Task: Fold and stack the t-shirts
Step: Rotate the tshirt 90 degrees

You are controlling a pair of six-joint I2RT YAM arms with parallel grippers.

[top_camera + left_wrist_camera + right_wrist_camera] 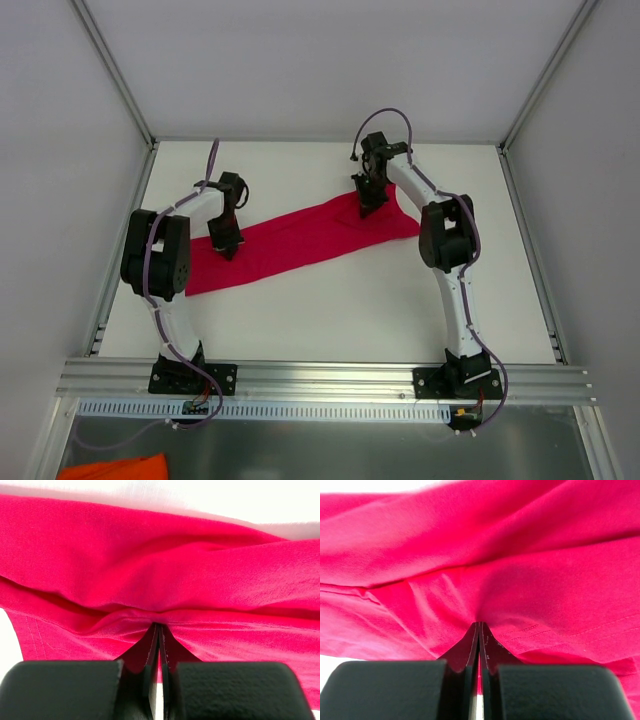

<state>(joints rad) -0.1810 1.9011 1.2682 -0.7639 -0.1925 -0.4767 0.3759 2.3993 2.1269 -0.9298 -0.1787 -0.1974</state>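
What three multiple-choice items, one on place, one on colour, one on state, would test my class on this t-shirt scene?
1. Where is the t-shirt? A. Stretched across the table. B. On the floor. C. Stacked far left.
2. Its colour? A. Blue. B. Crimson red. C. White.
3. The left gripper and right gripper are: A. both open. B. both shut on the t-shirt. C. only the left shut.
Answers: 1 A, the top view shows it spanning the tabletop; 2 B, every view shows red; 3 B, each wrist view shows fabric pinched.
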